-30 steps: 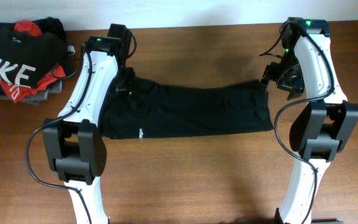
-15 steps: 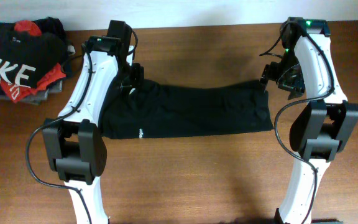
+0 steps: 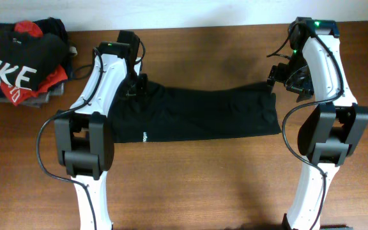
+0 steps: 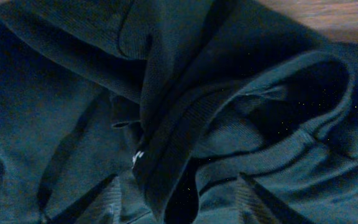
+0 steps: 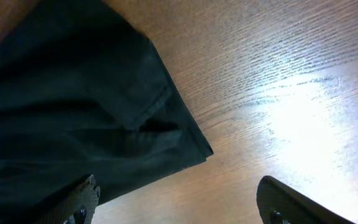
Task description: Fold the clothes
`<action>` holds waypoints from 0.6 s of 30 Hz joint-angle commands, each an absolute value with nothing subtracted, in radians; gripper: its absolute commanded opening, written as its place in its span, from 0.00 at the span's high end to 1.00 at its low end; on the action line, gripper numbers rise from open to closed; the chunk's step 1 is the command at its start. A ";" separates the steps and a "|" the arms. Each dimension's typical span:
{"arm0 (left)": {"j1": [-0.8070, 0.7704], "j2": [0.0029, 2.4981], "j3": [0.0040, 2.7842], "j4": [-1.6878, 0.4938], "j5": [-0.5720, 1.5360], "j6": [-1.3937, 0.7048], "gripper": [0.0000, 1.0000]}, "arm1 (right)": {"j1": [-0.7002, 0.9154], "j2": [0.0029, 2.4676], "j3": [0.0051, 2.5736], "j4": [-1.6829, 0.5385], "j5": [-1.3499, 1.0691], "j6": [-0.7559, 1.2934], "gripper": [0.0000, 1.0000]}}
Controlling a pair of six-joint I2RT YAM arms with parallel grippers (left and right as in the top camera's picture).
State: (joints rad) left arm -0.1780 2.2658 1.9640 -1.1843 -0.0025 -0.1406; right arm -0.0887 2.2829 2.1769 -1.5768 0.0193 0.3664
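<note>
**A:** how's that black T-shirt (image 3: 197,114) gonna handle? it's lying as a long band across the middle of the table (image 3: 190,185), between the two arms

**B:** thin, floppy, next to weightless I'd guess, so it'll sag and bunch. go for hems and corners, not the middle. left gripper (image 4: 179,208) sits half-wide astride a bunched ribbed ridge, probably the collar, with nothing pinched yet. right gripper (image 5: 182,202) gapes wide at the shirt's end corner, one finger over cloth, one over bare wood, holding nothing
</note>
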 commanded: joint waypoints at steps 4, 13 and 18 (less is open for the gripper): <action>-0.176 2.287 1.966 -1.191 0.012 -0.126 0.89 | -0.082 2.252 2.191 -1.561 0.035 0.371 0.14; -0.174 2.281 1.979 -1.353 -0.162 -0.229 0.99 | -0.051 2.252 2.191 -1.547 0.035 0.371 0.12; -0.173 2.281 1.982 -1.436 -0.260 -0.292 0.99 | -0.034 2.252 2.191 -1.542 0.036 0.371 0.11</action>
